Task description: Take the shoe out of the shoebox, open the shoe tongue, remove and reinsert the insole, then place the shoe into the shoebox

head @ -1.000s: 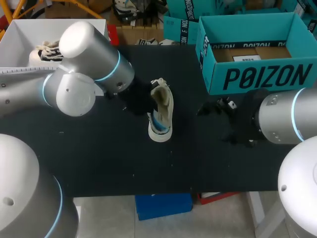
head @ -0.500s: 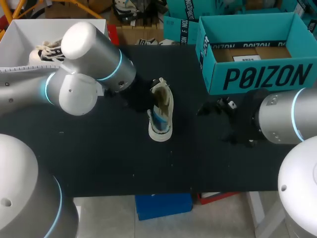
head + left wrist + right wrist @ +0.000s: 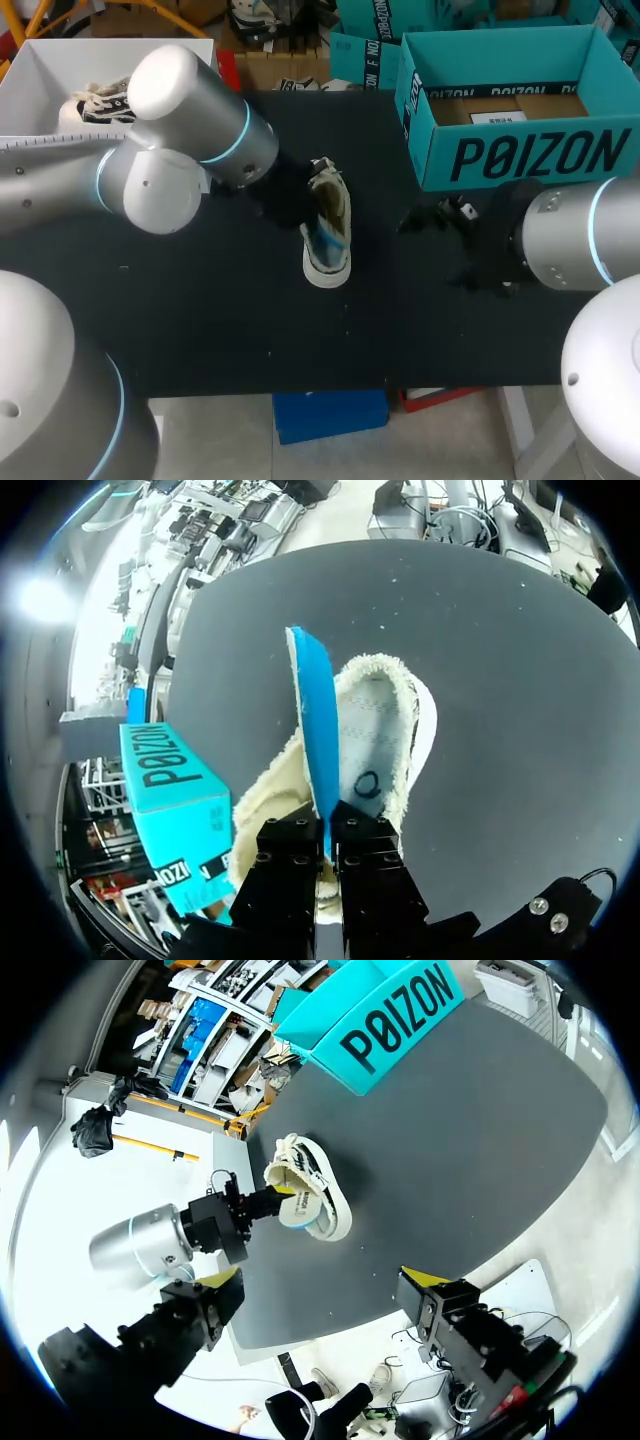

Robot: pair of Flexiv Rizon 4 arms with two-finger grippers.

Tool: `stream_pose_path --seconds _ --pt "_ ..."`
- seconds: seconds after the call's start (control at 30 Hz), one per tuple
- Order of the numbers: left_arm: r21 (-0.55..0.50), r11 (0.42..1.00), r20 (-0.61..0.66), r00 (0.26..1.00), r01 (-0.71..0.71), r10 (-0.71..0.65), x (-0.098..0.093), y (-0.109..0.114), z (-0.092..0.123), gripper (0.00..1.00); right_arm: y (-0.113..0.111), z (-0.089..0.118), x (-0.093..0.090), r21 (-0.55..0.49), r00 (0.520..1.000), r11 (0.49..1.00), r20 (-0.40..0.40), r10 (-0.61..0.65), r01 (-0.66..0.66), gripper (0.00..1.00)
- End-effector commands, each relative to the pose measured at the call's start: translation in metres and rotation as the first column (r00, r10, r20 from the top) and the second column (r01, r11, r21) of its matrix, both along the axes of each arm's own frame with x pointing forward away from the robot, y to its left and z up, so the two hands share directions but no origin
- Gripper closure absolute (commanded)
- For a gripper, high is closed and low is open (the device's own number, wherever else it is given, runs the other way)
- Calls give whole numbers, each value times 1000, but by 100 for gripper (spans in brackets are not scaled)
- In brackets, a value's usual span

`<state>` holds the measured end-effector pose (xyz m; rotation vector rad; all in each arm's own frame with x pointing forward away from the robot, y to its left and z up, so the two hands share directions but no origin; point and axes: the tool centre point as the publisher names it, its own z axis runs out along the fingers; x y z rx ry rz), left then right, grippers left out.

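Observation:
A cream shoe lies on the black table, left of the teal shoebox. Its blue insole stands on edge, sticking up out of the fleecy opening of the shoe. My left gripper is shut on the insole's near end. In the head view that left gripper sits against the shoe's left side. My right gripper hangs open and holds nothing. It is well off to the right of the shoe, near the table's right part, where the head view shows the right gripper.
The teal shoebox stands open at the back right with only a cardboard insert inside. A white bin at the back left holds another shoe. Bare black tabletop lies in front of the shoe.
My left arm has edged slightly to the right, and the shoe with its insole has shifted a little with it. The right arm has stayed still.

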<state>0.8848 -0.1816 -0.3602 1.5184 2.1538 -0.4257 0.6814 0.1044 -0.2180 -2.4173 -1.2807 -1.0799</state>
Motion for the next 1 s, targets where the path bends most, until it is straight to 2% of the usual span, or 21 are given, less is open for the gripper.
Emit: stream_pose_path --seconds 0.03,0.07,0.1,0.17,0.27,0.4,0.6,1.0 --pt "-4 1000 -3 1000 10 -10 -2 1 -6 98 5 -3 -2 -7 1000 1000 18 -24 25 0" --pt "0 1000 -4 1000 11 -11 -3 1 -7 69 5 -3 -2 -7 1000 1000 18 -24 25 0" --pt "3 1000 -5 1000 12 -12 -3 2 -8 57 5 -3 -2 -7 1000 1000 18 -24 25 0" --pt "7 1000 -6 1000 13 -13 -3 3 -9 55 5 -3 -2 -7 1000 1000 18 -24 25 0" --pt "12 1000 -4 1000 15 -15 -3 3 -10 60 5 -3 -2 -7 1000 1000 18 -24 25 0" --pt "15 1000 -1 1000 16 -16 0 1 -10 71 5 -3 -2 -7 1000 1000 18 -24 25 0" --pt "25 999 5 1000 29 -29 1 -3 -11 100 5 -3 -2 -7 1000 1000 18 -24 25 0" --pt "113 992 55 996 63 -69 4 -2 -15 100 5 -3 -2 -7 1000 1000 18 -24 25 0"
